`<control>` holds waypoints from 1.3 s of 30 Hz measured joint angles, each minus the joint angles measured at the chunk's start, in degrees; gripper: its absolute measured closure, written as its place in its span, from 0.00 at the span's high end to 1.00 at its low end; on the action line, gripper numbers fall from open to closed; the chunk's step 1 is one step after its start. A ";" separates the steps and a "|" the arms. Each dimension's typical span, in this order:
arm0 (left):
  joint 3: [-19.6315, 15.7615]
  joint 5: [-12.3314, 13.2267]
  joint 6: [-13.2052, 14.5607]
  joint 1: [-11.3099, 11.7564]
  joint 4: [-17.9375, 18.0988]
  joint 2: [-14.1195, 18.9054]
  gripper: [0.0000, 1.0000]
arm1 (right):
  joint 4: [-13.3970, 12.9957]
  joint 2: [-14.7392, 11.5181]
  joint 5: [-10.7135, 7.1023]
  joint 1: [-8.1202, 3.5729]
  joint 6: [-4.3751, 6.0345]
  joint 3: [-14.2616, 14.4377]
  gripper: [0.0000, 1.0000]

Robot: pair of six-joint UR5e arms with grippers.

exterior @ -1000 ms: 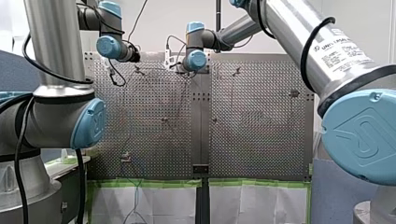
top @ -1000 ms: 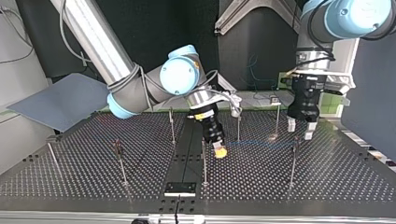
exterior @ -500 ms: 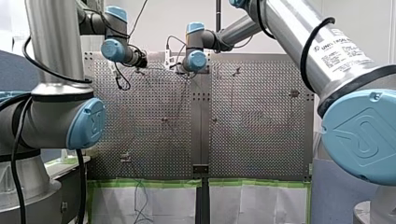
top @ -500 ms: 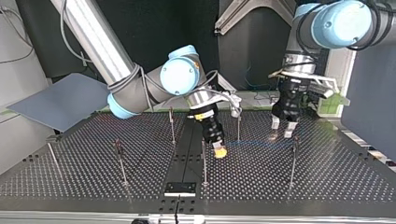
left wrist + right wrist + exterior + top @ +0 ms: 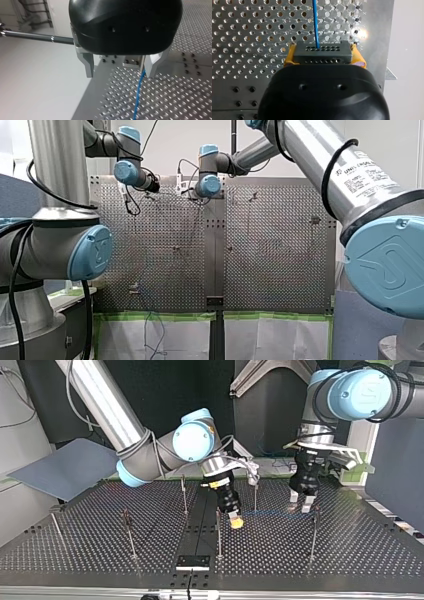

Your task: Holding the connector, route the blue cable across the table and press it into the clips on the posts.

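Right gripper: my right gripper [image 5: 322, 53] is clamped on the connector [image 5: 322, 56], with one of its yellow pads [image 5: 288, 57] pressed against each end of it.
Connector: a dark grey block with rows of small holes, held crosswise between the pads. In the top view my right gripper [image 5: 235, 521] holds it low over the table [image 5: 350, 552], just beside the dark centre strip [image 5: 197, 525] and about midway between that view's near and far edges.
Blue cable: the blue cable [image 5: 315, 22] leaves the connector's upper face and runs straight ahead over the perforated plate. In the top view it shows as a thin blue line [image 5: 270, 513] stretched towards the right edge, from the connector to my left gripper [image 5: 299, 506].
Left gripper: my left gripper [image 5: 120, 66] has its metal fingers [image 5: 88, 63] spread apart and grips nothing. The blue cable [image 5: 138, 97] passes between them, right beside the inner face of one finger; I cannot tell whether it touches it.
Posts: thin upright posts [image 5: 255, 496] stand apart over the table. One stands just behind the cable line between the two grippers, and another [image 5: 314, 532] stands just beside my left gripper, nearer that view's near edge. The clips are too small to read.
Table edge: in the front view a thin cable [image 5: 148, 320] hangs over the near edge towards its left corner.
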 joint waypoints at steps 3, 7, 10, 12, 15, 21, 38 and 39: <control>0.15 -1.62 1.60 -0.55 -0.82 -0.66 1.00 | -0.01 0.01 0.01 0.01 0.00 0.00 0.00; 0.55 -3.31 3.42 -1.32 -1.35 -1.07 1.00 | -0.03 0.04 0.02 -0.03 0.01 0.00 0.00; 1.22 -3.87 3.98 -2.11 -1.29 -1.18 1.00 | -0.03 0.09 0.02 -0.05 0.03 -0.01 0.00; 1.72 -4.13 4.16 -2.66 -1.24 -1.42 1.00 | -0.03 0.10 0.01 -0.08 0.04 -0.01 0.00; 2.39 -4.62 4.65 -3.52 -1.22 -2.24 1.00 | -0.03 0.12 0.02 -0.12 0.05 -0.01 0.00; 3.30 -7.01 6.89 -5.05 -2.18 -4.78 1.00 | -0.03 0.19 0.02 -0.13 0.05 -0.01 0.00; 8.67 -15.29 9.09 -8.99 0.37 -11.61 1.00 | -0.05 0.29 -0.01 0.05 0.14 -0.01 0.00; 8.89 -15.64 8.94 -9.03 0.73 -12.03 1.00 | -0.05 0.29 0.00 0.09 0.15 -0.01 0.00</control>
